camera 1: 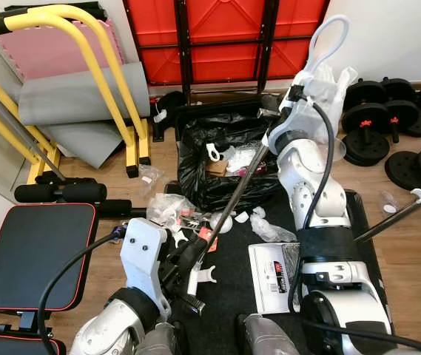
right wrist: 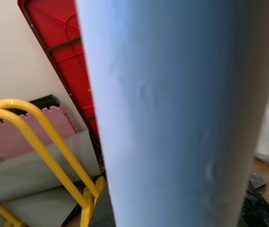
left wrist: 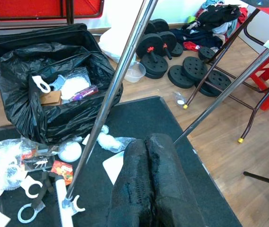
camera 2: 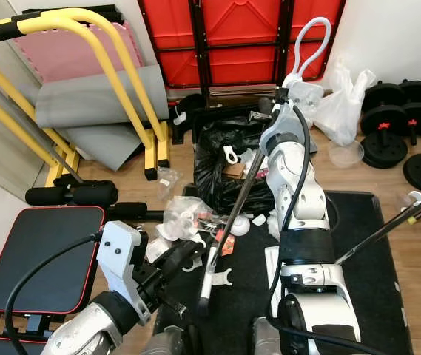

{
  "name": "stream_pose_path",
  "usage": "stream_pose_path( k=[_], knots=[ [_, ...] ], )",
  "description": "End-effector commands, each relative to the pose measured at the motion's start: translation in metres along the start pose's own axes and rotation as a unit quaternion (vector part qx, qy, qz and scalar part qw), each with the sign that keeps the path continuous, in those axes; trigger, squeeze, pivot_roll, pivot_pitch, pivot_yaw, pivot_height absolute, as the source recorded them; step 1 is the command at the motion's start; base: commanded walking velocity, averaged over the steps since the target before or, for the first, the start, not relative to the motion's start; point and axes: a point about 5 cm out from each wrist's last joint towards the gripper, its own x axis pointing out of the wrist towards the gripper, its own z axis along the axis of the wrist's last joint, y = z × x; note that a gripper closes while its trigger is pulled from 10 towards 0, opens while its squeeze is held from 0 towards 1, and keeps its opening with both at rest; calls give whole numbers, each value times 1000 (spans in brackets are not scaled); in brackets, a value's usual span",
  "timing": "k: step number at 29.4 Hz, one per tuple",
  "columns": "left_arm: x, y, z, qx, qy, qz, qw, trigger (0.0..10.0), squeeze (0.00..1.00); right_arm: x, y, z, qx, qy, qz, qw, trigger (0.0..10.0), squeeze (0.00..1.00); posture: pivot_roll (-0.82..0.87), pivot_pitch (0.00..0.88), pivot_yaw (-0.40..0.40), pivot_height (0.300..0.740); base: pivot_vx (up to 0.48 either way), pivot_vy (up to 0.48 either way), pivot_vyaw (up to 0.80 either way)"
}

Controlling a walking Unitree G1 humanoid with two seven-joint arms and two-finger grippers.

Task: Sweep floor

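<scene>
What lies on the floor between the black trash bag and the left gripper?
In the left eye view, loose litter lies between the black trash bag and the left gripper: crumpled clear plastic, a white ball and a small red packet, crossed by the metal pole.

Black bin bag (camera 1: pixel 217 166) (glossy) before red panel (camera 1: pixel 221 37).

**Even indoor light, sharp head views, one blurred wrist view**

Both eye views are bright and evenly lit, with no hard shadows on the wooden floor (camera 1: pixel 410 244) and no motion blur. The black mat (camera 2: pixel 365 244) and black rubbish bag (camera 1: pixel 217 163) swallow detail, though the bag's plastic carries small glints. Straight lines bow slightly toward the edges. In the left wrist view the near black fingers (left wrist: pixel 148 184) are soft while the background stays crisp. The right wrist view has a pale, out-of-focus pole (right wrist: pixel 172 113) close to the lens.
</scene>
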Motion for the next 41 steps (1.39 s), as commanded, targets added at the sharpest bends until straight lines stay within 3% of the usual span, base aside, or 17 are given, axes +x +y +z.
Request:
stream_pose_path(
  k=[1, 16, 24, 26, 30, 31, 41],
  knots=[
    [-2, -3, -2, -1, 8, -23, 1000, 10000, 0, -1, 8, 5, 13, -13, 18, 1000, 10000, 0, -98, 226, 5, 740, 0, 0, 0],
    [-4, -5, 0, 1, 7, -21, 1000, 10000, 0, 0, 21, -14, 65, 16, 35, 997, 10000, 0, -82, 247, 1, 740, 0, 0, 0],
    [-7, -6, 1, 0, 9, -22, 1000, 10000, 0, 1, 17, -35, 42, 58, 17, 997, 10000, 0, -70, 269, 7, 740, 0, 0, 0],
    [-8, -6, 2, -1, 11, -23, 1000, 10000, 0, 2, 11, -40, 18, 75, 1, 997, 10000, 0, -70, 271, 12, 740, 0, 0, 0],
    [-9, -6, 1, -1, 13, -24, 1000, 10000, 0, 4, 4, -37, -8, 70, -14, 997, 10000, 0, -70, 272, 13, 740, 0, 0, 0],
    [-8, -5, 1, -1, 13, -25, 1000, 10000, 0, 6, -6, -26, -37, 54, -34, 997, 10000, 0, -76, 270, 17, 740, 0, 0, 0],
    [-7, -3, 1, 0, 14, -27, 1000, 10000, 0, 11, -11, 0, -59, 22, -45, 997, 10000, 0, -81, 262, 22, 740, 0, 0, 0]
  ],
)
